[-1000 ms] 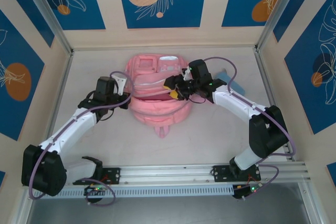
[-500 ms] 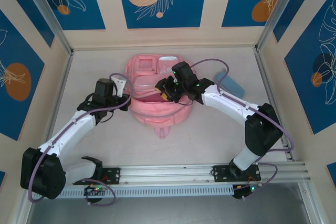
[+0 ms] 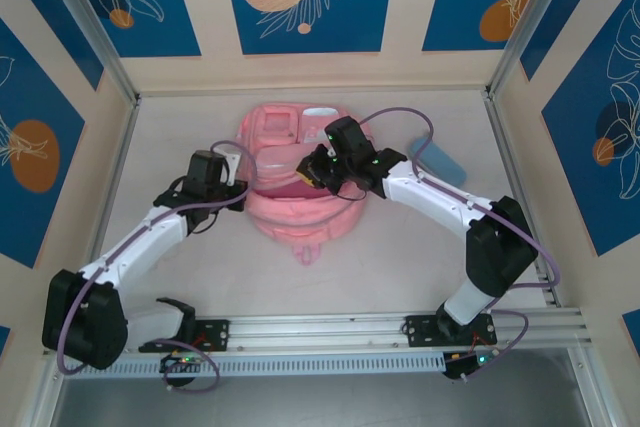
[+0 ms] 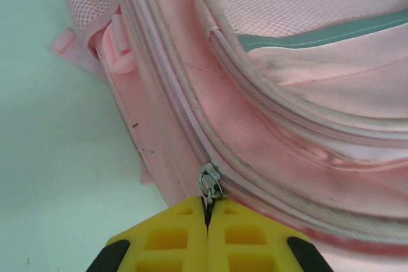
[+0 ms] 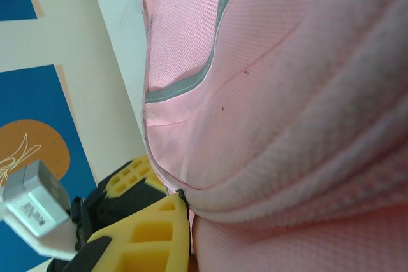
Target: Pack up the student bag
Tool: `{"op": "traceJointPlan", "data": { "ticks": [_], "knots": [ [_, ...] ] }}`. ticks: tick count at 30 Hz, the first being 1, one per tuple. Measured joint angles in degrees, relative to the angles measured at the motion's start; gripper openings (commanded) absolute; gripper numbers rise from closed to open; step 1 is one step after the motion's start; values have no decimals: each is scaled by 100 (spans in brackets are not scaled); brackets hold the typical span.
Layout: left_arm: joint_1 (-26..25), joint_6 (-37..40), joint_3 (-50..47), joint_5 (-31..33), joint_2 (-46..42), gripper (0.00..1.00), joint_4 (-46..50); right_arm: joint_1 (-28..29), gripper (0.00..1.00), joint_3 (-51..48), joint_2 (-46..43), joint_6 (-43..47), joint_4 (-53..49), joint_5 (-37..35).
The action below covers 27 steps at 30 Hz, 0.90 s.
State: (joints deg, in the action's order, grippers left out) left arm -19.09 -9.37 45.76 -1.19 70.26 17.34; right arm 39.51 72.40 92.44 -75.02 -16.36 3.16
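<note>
Two hands on bag [image 3: 300,212]: left hand [image 4: 208,208] closed on zip pull [image 4: 210,184], right hand [image 5: 172,195] closed on bag fabric.

Top cam is sitting high behind the arm bases, looking down from 6 toward 12 o'clock, taking in the whole bench [image 3: 420,247]. Left wrist cam is looking along the left pincer [image 4: 208,211], very close on the zip pull [image 4: 211,186] of the student bag [image 4: 306,93]. Right wrist cam is sitting even closer over the right pincer [image 5: 187,214], wall panel [image 5: 38,113] showing at 9 o'clock. All three are sharing the bag.
</note>
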Motion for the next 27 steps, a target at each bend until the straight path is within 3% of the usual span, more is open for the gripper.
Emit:
{"op": "traceJointPlan", "data": {
  "ticks": [13,20,27],
  "knots": [
    [385,1298,979,-955,905,1,372,-426,3,-20,-116,586,-155,597],
    [442,1447,1482,-907,1576,3,562,-503,3,-120,-125,741,-177,737],
    [448,1246,1495,-654,1563,0,560,-503,3,-125,-101,848,-136,850]
  ]
}}
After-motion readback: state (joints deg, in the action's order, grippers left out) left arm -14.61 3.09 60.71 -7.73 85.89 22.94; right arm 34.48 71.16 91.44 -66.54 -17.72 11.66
